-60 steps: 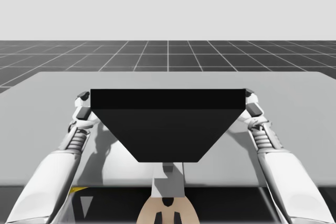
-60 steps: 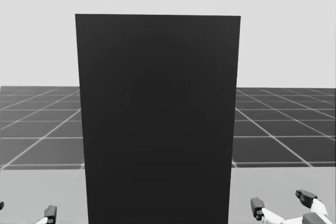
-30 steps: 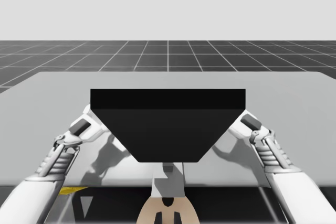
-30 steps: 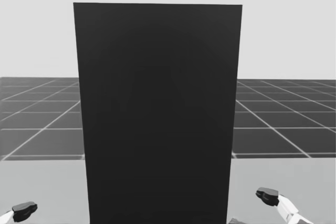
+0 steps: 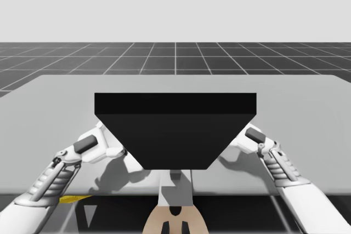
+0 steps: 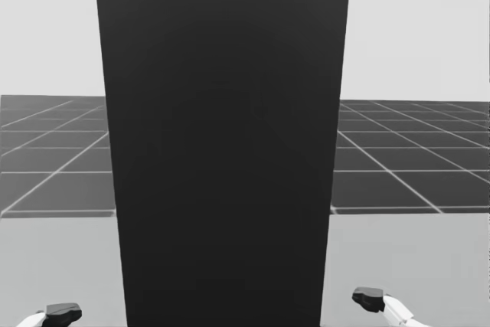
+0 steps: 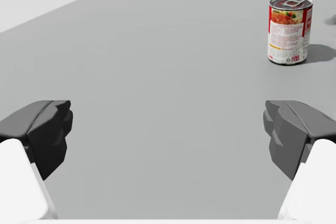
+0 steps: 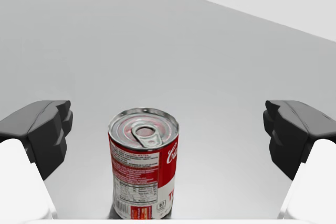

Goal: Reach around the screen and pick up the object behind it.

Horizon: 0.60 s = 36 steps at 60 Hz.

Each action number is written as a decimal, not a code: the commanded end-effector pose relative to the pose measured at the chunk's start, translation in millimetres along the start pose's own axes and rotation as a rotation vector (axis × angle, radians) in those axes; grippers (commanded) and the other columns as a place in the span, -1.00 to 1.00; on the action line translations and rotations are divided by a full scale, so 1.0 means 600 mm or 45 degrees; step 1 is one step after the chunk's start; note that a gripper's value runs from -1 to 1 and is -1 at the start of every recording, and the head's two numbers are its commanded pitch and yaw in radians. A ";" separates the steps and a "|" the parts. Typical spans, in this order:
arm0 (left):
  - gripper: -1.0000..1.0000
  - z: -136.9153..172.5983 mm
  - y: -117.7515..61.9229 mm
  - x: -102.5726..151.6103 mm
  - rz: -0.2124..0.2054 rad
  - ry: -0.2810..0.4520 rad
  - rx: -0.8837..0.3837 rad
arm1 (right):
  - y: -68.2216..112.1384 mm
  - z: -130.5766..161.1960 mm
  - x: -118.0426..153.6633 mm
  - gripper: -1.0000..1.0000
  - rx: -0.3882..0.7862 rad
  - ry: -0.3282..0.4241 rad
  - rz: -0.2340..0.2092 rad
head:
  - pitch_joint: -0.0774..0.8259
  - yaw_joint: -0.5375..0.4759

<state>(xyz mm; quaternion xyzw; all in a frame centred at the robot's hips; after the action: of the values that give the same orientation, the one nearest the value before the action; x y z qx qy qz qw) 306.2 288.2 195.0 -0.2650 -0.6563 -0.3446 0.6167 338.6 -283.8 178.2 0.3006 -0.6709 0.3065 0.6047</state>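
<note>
Right wrist view: right claw (image 8: 168, 125) spread wide, red can (image 8: 143, 163) between, untouched.

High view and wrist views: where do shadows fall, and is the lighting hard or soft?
High view: my left arm and right arm cast soft grey shadows on the table, toward the screen. Left wrist view: the red can throws a short soft shadow to one side.

My left gripper (image 7: 168, 129) has its fingers (image 7: 39, 129) spread wide; red-and-white can (image 7: 289, 29) upright on grey table (image 7: 157, 77), well ahead.
</note>
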 end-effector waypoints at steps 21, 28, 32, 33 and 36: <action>-1.00 -0.018 -0.014 -0.011 -0.031 0.017 -0.073 | -0.003 -0.118 -0.102 -1.00 0.203 0.108 0.035 | -0.54 -0.05; -1.00 -0.015 -0.014 -0.013 -0.029 0.014 -0.070 | -0.003 -0.139 -0.118 -1.00 0.211 0.127 0.027 | -0.53 -0.05; -1.00 -0.013 -0.016 -0.015 -0.032 0.017 -0.071 | 0.001 -0.143 -0.131 -1.00 0.226 0.176 0.005 | -0.53 -0.05; -1.00 -0.013 -0.016 -0.015 -0.033 0.018 -0.071 | 0.002 -0.143 -0.134 -1.00 0.225 0.182 0.017 | -0.53 -0.05; -1.00 -0.012 -0.017 -0.016 -0.036 0.020 -0.071 | 0.006 -0.142 -0.147 -0.33 0.220 0.160 0.030 | -0.53 -0.05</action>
<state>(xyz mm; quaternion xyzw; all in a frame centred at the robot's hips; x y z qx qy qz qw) 305.4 276.4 186.2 -0.2715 -0.6461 -0.3715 0.6090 393.8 -220.1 115.2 0.3239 -0.6158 0.3831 0.6075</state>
